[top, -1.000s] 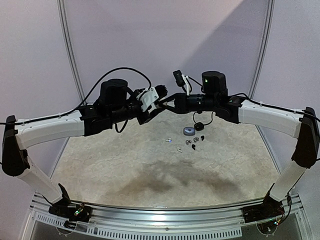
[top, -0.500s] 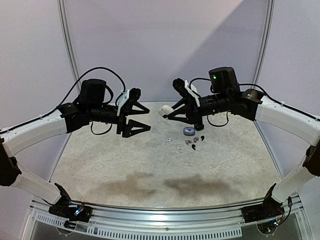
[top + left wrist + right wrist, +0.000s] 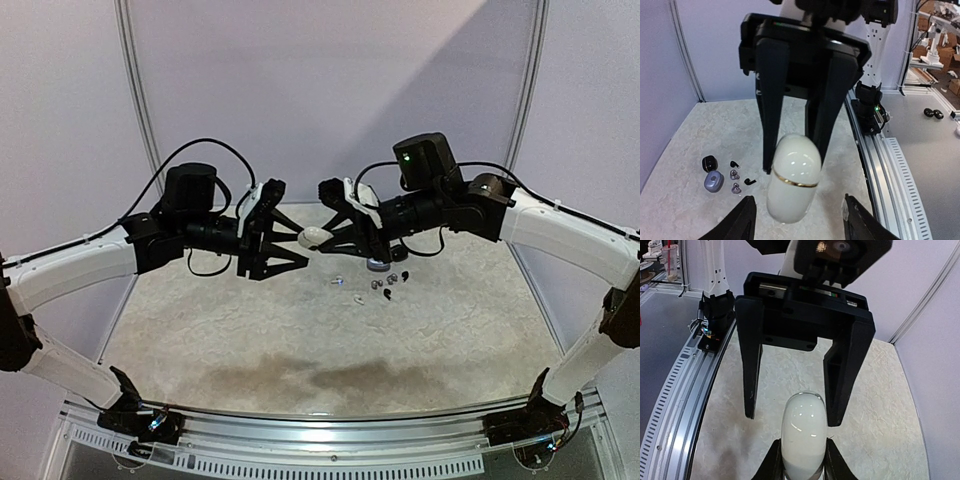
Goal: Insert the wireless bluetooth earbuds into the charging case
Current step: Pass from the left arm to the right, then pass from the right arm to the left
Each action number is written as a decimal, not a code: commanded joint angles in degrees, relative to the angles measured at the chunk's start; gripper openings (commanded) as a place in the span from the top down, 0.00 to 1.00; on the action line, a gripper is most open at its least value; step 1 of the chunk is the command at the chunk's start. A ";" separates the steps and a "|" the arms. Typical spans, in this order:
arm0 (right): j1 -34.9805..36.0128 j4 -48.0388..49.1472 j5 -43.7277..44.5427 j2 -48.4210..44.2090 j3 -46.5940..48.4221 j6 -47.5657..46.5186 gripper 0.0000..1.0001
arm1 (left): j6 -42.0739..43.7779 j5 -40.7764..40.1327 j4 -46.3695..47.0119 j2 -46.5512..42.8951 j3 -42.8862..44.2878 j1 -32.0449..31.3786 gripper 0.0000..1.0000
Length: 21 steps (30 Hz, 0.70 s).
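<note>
The charging case (image 3: pixel 314 237) is a glossy white capsule with a gold band, lid closed, held in the air between the two arms. My right gripper (image 3: pixel 803 463) is shut on its one end (image 3: pixel 802 432). My left gripper (image 3: pixel 800 220) faces it, open, and the case's free end (image 3: pixel 790 200) reaches between its fingertips with a gap on each side. Its black fingers (image 3: pixel 751 365) flank the case's tip. On the table lie the earbuds: two black ones (image 3: pixel 750 181), two silvery ones (image 3: pixel 733 174), and white ones (image 3: pixel 358 298).
A bluish-grey case (image 3: pixel 714 181) and a small black case (image 3: pixel 710 163) sit beside the earbuds at the back of the mottled table (image 3: pixel 250 330). Pale walls enclose the left, back and right. A metal rail (image 3: pixel 880 165) runs along the near edge.
Half a second ago the grippers stood apart; both have since moved toward each other. The case's free end now lies between the left fingers, whose gap has widened a little.
</note>
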 commanded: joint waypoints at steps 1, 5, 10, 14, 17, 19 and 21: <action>0.32 -1.97 1.29 0.99 2.46 0.01 1.00 | -0.98 -2.03 0.84 -0.40 -0.59 -1.58 0.42; 0.36 -2.41 2.03 1.14 2.50 0.26 1.00 | -0.44 -2.44 -0.01 -0.46 -0.29 -1.90 0.47; 0.36 -3.01 1.67 1.34 2.64 0.26 1.00 | -0.03 -3.50 -0.30 -0.24 0.19 -2.16 0.47; 0.38 -3.32 1.29 1.28 2.68 0.29 1.00 | 2.26 -6.64 -0.62 -0.10 0.68 -2.62 0.45; 0.39 -3.24 1.06 1.33 2.61 0.64 1.00 | 3.52 -6.85 -0.96 0.08 0.97 -2.90 0.53; 0.33 -3.20 1.14 1.41 2.60 0.70 1.00 | 3.41 -6.56 -0.98 0.27 1.18 -3.12 0.60; 0.38 -3.48 1.23 1.58 2.67 0.71 1.00 | 3.33 -6.54 -0.78 0.42 1.26 -3.32 0.65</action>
